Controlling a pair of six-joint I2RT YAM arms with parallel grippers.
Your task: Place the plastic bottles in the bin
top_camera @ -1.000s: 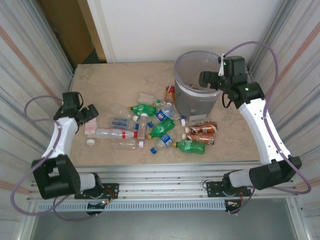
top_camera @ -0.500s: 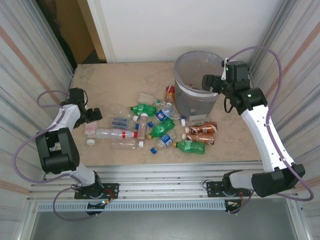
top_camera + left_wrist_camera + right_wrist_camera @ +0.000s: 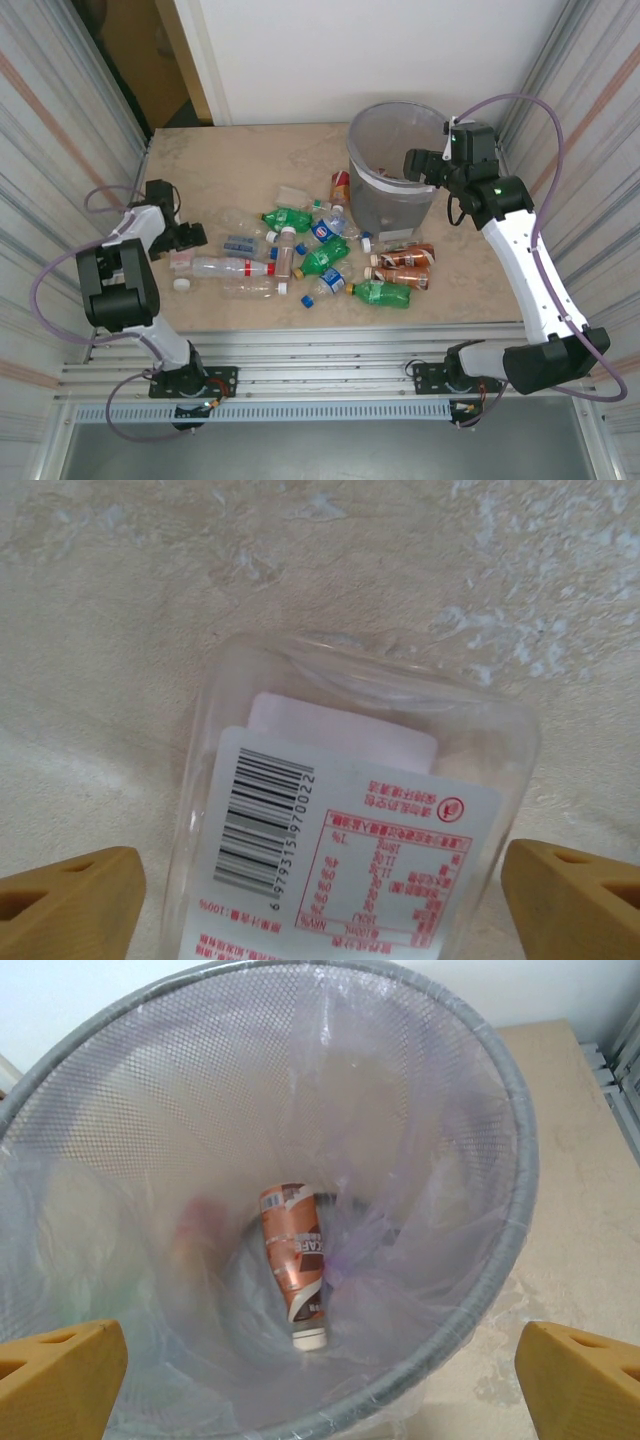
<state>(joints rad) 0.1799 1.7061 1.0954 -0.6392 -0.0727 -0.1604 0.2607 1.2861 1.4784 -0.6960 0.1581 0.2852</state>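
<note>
Your table [image 3: 230, 160] is a pale, marbled beige slab. It is walled by ribbed metal panels on both sides, with a white wall at the back and a brown opening at the far left corner.

Well left of the bin [image 3: 385, 205], the left gripper [image 3: 188, 237] sits low over the table. Just beside it is a clear bottle with a pink label [image 3: 181, 259]. Your left wrist camera adds what the overhead cannot. It shows that bottle [image 3: 350, 810] from above, lying on the table with a barcode label facing up. The tan fingers [image 3: 70, 895] stand spread wide on either side of it, with a gap showing at each flank, so they grip nothing.

Between there and the bin, the loose bottles lie scattered on the table:
- a long clear one with a red label [image 3: 235, 266]
- green ones [image 3: 288, 218]
- blue-labelled ones [image 3: 326, 230]
- two brown-labelled ones [image 3: 404, 255], just in front of the bin

A reddish bottle [image 3: 341, 185] rests against the bin's left side.

The right gripper [image 3: 413, 162] hangs over the bin's right rim. From overhead the bin's inside is hard to read. Your right wrist camera looks at a slant into the bag liner [image 3: 400, 1110] and shows one brown-labelled bottle [image 3: 297, 1260] lying at the bottom, its white cap towards you. That gripper's fingers [image 3: 60, 1375] are also spread wide and hold nothing.
</note>
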